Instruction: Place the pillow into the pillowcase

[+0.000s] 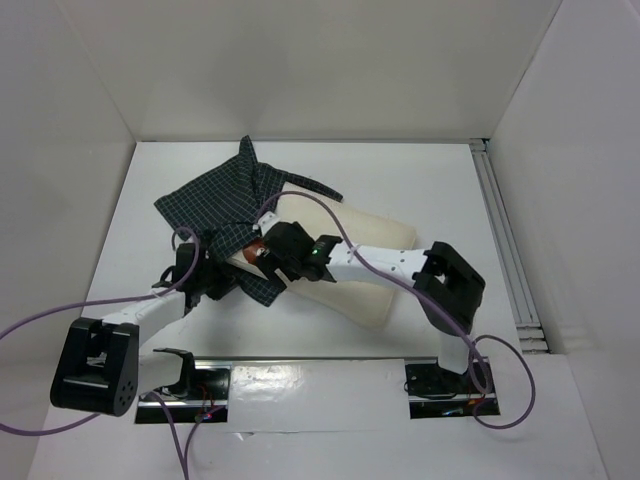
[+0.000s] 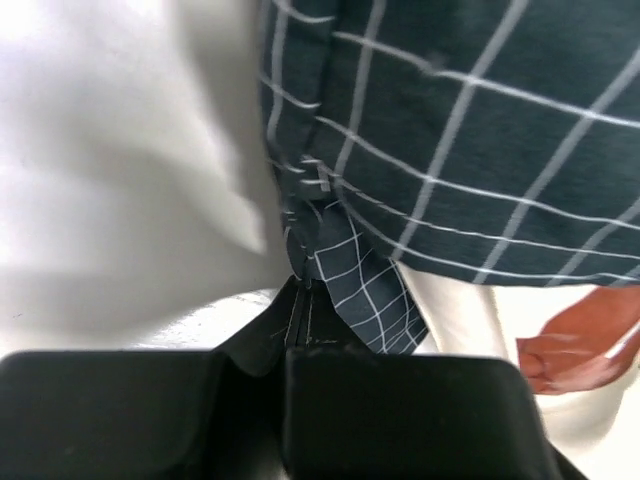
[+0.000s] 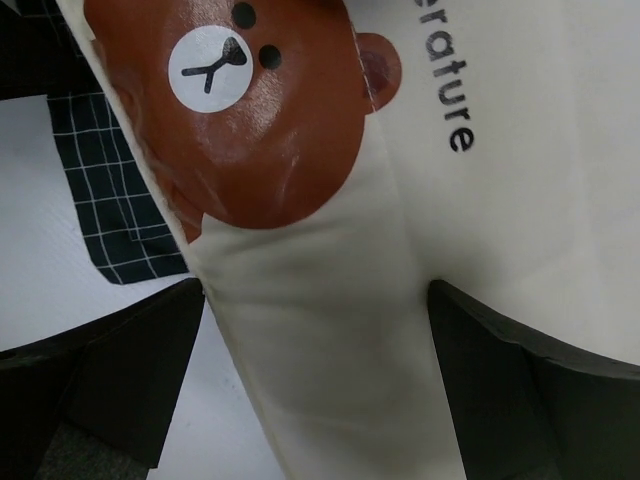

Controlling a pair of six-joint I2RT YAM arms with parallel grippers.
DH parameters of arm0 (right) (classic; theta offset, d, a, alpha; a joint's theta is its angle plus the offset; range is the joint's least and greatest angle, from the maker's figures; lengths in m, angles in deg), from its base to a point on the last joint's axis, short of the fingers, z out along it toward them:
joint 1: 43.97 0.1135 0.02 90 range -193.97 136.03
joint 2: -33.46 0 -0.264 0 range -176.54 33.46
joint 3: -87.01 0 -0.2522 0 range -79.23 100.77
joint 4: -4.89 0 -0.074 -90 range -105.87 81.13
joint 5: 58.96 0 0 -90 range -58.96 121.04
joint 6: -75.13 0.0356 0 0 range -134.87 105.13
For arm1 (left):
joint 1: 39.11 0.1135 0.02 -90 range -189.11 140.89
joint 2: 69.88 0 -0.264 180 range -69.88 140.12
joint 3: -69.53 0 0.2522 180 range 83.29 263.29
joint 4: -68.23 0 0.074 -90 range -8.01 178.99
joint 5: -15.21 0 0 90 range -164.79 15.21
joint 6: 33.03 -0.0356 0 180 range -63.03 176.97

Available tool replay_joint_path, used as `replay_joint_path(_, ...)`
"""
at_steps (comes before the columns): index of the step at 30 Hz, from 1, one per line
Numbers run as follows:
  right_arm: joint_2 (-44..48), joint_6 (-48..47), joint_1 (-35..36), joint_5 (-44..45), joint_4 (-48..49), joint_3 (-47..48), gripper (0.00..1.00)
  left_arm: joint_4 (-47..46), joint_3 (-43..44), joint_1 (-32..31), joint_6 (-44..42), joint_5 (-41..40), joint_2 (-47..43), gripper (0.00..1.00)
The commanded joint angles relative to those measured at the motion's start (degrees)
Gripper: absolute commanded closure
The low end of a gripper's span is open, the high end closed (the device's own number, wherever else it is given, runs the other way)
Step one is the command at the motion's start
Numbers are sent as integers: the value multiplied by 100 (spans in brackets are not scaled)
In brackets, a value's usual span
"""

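The dark checked pillowcase [image 1: 225, 200] lies crumpled at the left middle of the table, its near edge lapping over the end of the cream pillow [image 1: 385, 245]. My left gripper [image 1: 222, 280] is shut on a small fold of the pillowcase [image 2: 450, 150] at its near hem; the pinched cloth shows at the gripper's [image 2: 303, 300] tips. My right gripper [image 1: 262, 255] is open, its fingers [image 3: 130, 370] standing wide on either side of the pillow's [image 3: 320, 350] end. That end carries a brown bear print [image 3: 260, 110] and dark lettering.
White walls enclose the white table [image 1: 400, 170] on three sides. A metal rail [image 1: 505, 240] runs along the right edge. Purple cables [image 1: 370, 265] loop over both arms. The arm bases [image 1: 440, 385] sit on a shiny plate at the near edge.
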Motion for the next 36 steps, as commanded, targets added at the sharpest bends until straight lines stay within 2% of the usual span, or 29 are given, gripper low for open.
replay_joint_path(1,-300,-308,65,-61,488,319,0,-282,63,-83,-30,21,-24,100)
replay_joint_path(2,-423,-369,65,-61,489,493,2,-282,63,-83,-82,21,-102,100)
replay_joint_path(3,-702,-370,65,-61,489,616,11,-282,63,-83,-83,90,-199,100)
replay_joint_path(4,-870,-370,65,-61,349,791,28,-282,63,-83,-152,91,-252,100)
replay_joint_path(5,-1168,-230,-65,105,209,1246,77,-282,63,-136,-153,169,-314,100)
replay_joint_path(6,-1284,-90,-127,211,51,1485,100,-360,63,-136,-214,222,-366,100)
replay_joint_path(10,-1416,823,-628,546,-450,2303,100,-747,115,-390,-189,661,-499,100)
replay_joint_path(11,-1469,1322,-777,546,-591,2496,100,-887,185,-487,-75,723,-438,100)
replay_joint_path(14,-1575,1843,-1217,546,-1013,3244,100,-1082,615,-891,-74,847,-253,100)
replay_joint_path(20,-1680,1915,-1498,871,-1507,4360,100,-1135,845,-1252,-284,1276,-235,100)
replay_joint_path(26,-2162,1740,-1201,722,-1638,4459,100,-995,678,-1656,-566,1691,-454,100)
replay_joint_path(29,-2296,1801,-1147,424,-1516,4030,100,-415,739,-1796,-820,1454,-744,100)
replay_joint_path(32,-2007,1863,-1095,-137,-981,3354,100,163,739,-1797,-821,1138,-981,100)
replay_joint_path(33,-1727,1863,-1095,-227,-770,3194,77,358,739,-1797,-821,928,-1034,99)
replay_joint_path(34,-1568,1863,-1095,-289,-707,3053,56,655,861,-1797,-708,682,-1087,80)
replay_joint_path(35,-1410,1863,-1095,-289,-707,2921,44,998,1054,-1849,-707,497,-1201,59)
replay_joint_path(36,-1043,1802,-1095,-289,-707,2616,36,1480,1134,-1850,-707,373,-1289,40)
